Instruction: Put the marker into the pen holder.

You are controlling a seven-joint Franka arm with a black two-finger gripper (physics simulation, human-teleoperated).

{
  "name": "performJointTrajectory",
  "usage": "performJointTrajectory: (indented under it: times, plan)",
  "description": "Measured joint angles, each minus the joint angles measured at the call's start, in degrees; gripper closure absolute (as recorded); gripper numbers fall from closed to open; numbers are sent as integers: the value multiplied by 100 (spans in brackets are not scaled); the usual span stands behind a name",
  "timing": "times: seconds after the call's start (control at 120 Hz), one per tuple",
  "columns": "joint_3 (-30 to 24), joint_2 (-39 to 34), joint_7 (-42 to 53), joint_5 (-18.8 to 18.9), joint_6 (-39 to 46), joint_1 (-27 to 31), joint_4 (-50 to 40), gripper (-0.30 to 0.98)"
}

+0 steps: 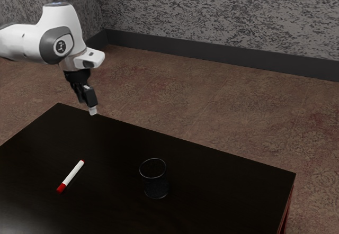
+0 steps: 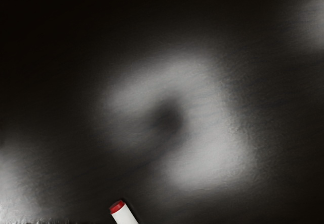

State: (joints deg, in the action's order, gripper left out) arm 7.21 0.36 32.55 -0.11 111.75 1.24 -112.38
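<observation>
High over the table's far edge, my gripper (image 1: 92, 110) hangs in the exterior view; whether it is open or shut cannot be made out. The marker (image 1: 72, 174), white with a red cap at its near end, lies flat on the dark table, well below the gripper and apart from it. The pen holder, a dark see-through cup (image 1: 155, 179), stands upright on the table, toward the exterior view's right from the marker. In the wrist view, one red-tipped end of the marker (image 2: 124, 214) shows at the lower edge.
The black table top (image 1: 212, 165) has its corner at the exterior view's right. Brown floor (image 1: 212, 96) lies beyond it, with a grey patterned wall behind. Blurred pale reflections spread over the table (image 2: 61, 51) in the wrist view.
</observation>
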Motion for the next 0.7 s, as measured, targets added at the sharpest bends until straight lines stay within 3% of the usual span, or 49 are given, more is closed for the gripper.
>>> performJointTrajectory:
  times: [0.25,0.358,0.442,0.7]
  plan:
    - [55,246,-804,17,906,321,-596,0]
    - [53,412,-1260,519,1266,300,-759,0]
    - [52,589,-1509,654,1438,265,-784,1]
    - [52,682,-2201,361,2026,509,-1611,32]
